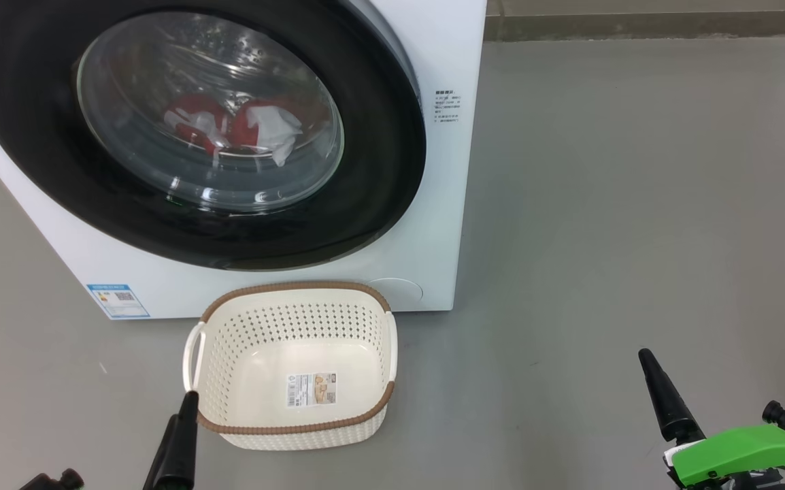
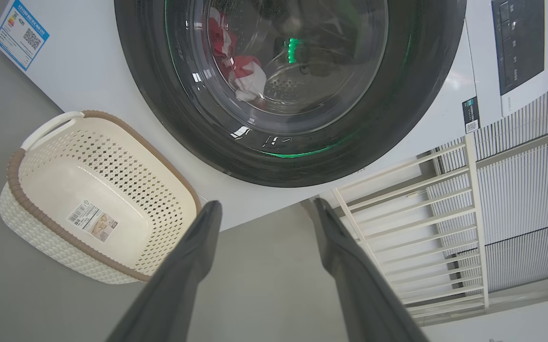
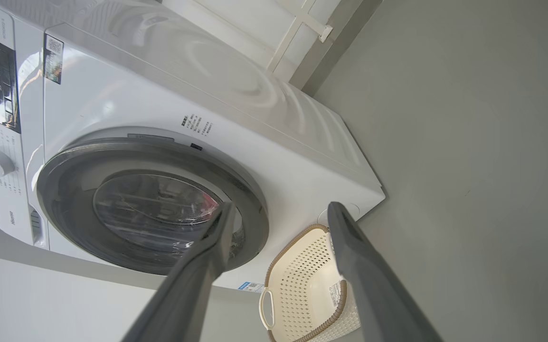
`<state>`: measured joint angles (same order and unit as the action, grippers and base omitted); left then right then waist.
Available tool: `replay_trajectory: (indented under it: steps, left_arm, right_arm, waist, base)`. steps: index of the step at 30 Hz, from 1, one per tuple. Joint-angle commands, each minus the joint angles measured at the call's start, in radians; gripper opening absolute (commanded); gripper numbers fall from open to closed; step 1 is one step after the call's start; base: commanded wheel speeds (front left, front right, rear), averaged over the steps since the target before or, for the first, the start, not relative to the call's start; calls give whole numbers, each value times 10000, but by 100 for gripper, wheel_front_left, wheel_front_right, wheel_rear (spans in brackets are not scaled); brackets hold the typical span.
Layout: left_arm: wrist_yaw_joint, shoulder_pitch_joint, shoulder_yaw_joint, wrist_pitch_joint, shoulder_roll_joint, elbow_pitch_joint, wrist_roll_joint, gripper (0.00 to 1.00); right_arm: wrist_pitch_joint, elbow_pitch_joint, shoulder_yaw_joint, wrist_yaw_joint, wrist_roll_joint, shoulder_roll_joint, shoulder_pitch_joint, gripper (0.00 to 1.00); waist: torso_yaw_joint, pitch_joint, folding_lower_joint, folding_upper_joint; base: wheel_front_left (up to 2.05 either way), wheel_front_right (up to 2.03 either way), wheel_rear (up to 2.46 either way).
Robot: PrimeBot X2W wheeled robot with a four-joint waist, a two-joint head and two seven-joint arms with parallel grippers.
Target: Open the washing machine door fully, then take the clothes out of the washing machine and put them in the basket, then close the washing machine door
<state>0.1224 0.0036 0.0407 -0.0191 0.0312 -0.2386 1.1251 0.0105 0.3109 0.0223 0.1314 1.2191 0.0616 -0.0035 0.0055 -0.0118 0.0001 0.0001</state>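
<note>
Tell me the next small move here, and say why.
Probably bring the open right pincer up to the right edge of the door, ready to pull. The door looks closed or barely ajar, the red clothes lie behind its glass, and the basket is empty.
</note>
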Motion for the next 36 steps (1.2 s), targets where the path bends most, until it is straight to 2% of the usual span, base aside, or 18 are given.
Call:
replay_trajectory:
  steps: [1,36]
  left_arm:
    - [23,-48,105,-128,111,375,-472,100]
    - [-204,331,-150,-1099,160,1013,-5119,100]
  right_arm:
    - [148,-304,-103,-3,-479,219,-179,100]
    - [1147,-373,-840,-5,-4572,593,-26,100]
  waist:
    - [1,3,-1,-1]
    - [7,36,-1,-1]
  base:
    - [0,0,0]
    - [0,0,0]
